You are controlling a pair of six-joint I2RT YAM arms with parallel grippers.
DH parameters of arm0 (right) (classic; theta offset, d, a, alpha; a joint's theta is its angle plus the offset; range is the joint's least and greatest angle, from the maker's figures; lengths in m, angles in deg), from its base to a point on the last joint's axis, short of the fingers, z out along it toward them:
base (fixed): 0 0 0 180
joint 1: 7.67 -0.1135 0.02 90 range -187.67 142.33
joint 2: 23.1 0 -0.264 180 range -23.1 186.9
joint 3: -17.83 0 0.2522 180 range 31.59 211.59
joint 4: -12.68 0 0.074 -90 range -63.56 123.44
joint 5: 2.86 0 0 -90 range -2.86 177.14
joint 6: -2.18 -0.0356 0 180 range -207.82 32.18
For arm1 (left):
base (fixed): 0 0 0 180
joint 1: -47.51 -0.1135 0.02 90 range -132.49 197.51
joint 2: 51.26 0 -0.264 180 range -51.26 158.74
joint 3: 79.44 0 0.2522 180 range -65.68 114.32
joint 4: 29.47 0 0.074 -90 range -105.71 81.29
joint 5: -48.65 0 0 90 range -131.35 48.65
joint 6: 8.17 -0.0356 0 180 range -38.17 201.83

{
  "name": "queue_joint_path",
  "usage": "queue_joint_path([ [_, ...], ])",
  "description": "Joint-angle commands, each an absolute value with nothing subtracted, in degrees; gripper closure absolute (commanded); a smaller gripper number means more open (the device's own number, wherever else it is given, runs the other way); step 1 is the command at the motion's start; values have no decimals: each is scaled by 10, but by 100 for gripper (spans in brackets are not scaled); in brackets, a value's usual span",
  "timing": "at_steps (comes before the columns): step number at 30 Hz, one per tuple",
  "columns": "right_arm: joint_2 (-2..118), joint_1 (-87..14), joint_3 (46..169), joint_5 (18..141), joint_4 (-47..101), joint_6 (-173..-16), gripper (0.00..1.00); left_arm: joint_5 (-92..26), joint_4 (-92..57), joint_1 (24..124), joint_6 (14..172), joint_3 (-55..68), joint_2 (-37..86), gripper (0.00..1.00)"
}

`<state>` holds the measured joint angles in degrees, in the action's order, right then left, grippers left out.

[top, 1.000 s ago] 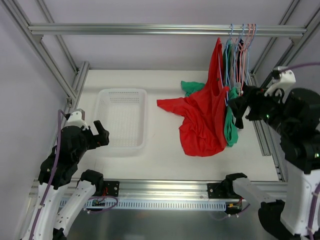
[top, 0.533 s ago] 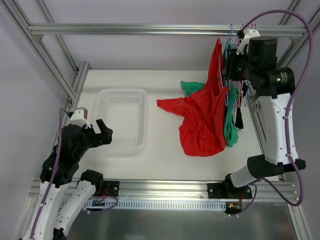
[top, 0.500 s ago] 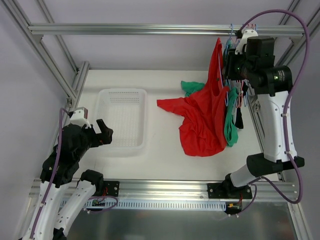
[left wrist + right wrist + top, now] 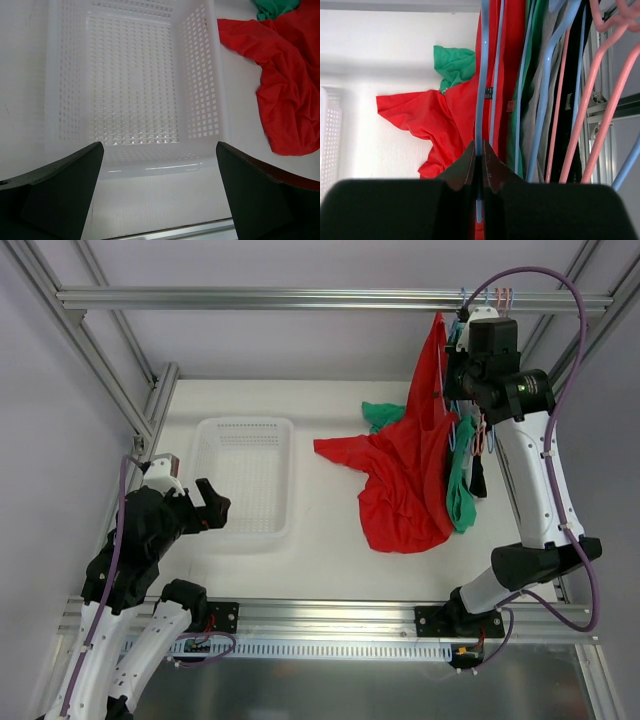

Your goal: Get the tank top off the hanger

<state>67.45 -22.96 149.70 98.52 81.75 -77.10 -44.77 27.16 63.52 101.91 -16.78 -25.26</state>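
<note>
Left arm [image 4: 120, 570] folded low by its base, elbow bent, wrist tipped fwd & down; left gripper [image 4: 212, 510] w/ jaws spread wide. Right arm [image 4: 545, 480] stretched up & away from its base, elbow clearly bent, wrist at top; right gripper [image 4: 479, 150] high at far right, fingers [image 4: 467, 165] pinched tight on blue hanger [image 4: 483, 75].

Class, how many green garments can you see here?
2: a crumpled green garment on the table behind the red tank top; a hanging green garment on the rail. Others may be hidden.
</note>
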Motion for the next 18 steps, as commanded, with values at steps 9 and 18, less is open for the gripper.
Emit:
queue_joint_path([
  [9,560,-236,1396,933,618,-834,100,-422,248,628,1004,-170,-270,1],
  [18,513,-235,1318,838,541,-811,100,-398,243,628,1002,-172,-285,1],
])
